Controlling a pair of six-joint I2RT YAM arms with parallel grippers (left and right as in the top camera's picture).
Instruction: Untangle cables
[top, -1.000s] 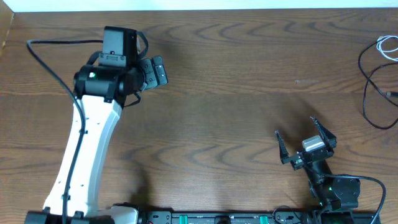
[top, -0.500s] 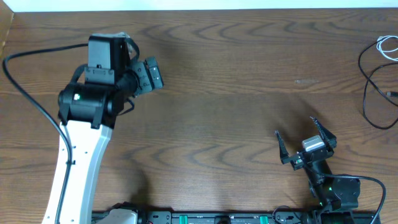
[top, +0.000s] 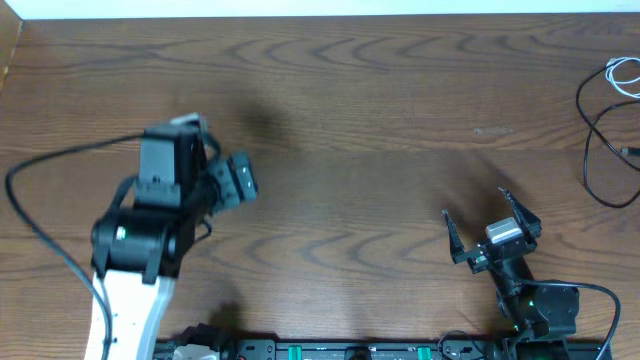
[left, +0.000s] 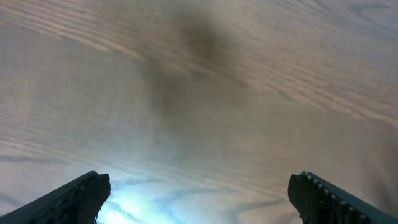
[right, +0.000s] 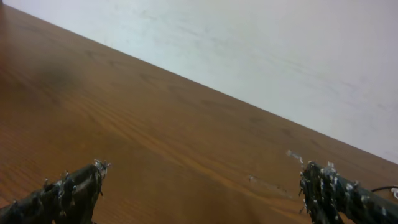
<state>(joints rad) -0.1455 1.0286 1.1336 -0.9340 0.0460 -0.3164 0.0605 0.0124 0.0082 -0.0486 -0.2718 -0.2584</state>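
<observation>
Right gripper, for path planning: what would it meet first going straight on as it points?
Seemingly nothing: the open right gripper points level over the brown wooden table, towards the white surface beyond; thin black cables lie off to its right.

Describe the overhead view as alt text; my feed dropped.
Black and white cables lie looped at the wooden table's right edge, untouched. Both grippers are open and empty: the right gripper near its base, the left gripper over bare wood at left.
</observation>
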